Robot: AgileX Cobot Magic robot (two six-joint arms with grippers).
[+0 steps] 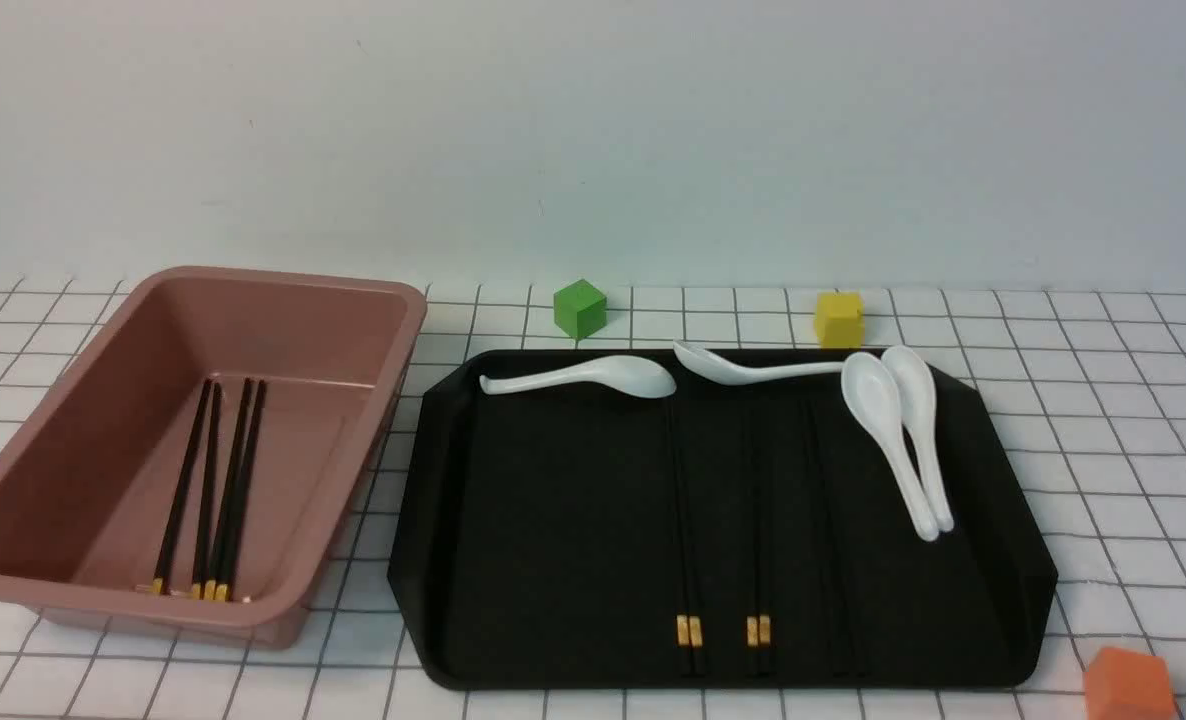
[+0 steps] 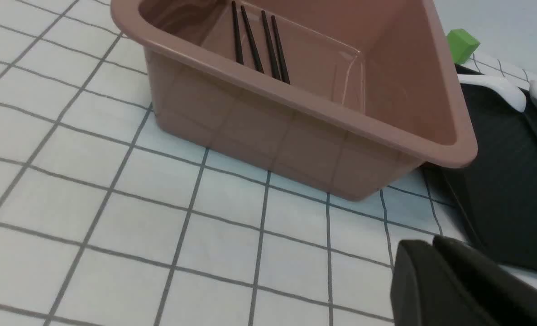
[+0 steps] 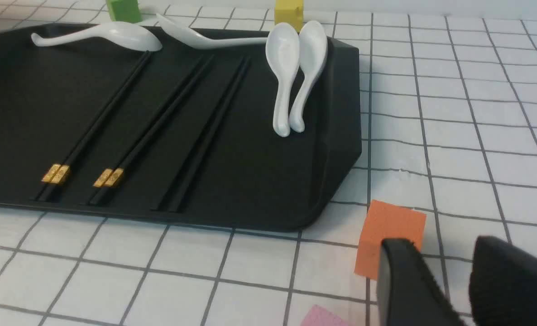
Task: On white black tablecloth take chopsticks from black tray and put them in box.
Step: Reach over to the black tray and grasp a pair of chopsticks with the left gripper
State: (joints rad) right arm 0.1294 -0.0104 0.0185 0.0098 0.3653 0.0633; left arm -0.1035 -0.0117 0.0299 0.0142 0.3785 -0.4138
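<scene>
The black tray (image 1: 553, 520) lies on the gridded tablecloth (image 1: 1103, 400). Three pairs of black chopsticks (image 1: 688, 520) lie lengthwise in it; two pairs show gold bands at the near end. The right wrist view shows them too (image 3: 155, 127). The pink box (image 1: 408, 330) stands left of the tray with several chopsticks (image 1: 213, 480) on its floor. No gripper shows in the front view. My left gripper (image 2: 431, 242) is shut and empty, low over the cloth near the box's (image 2: 273, 131) corner. My right gripper (image 3: 443, 246) is open and empty, beside the tray's (image 3: 250, 181) near right corner.
Several white soup spoons (image 1: 593, 377) lie along the tray's far side and right part. A green cube (image 1: 580, 308) and a yellow cube (image 1: 839, 319) stand behind the tray. An orange cube (image 3: 388, 231) sits just ahead of my right gripper, with a pink piece (image 3: 323, 318) nearby.
</scene>
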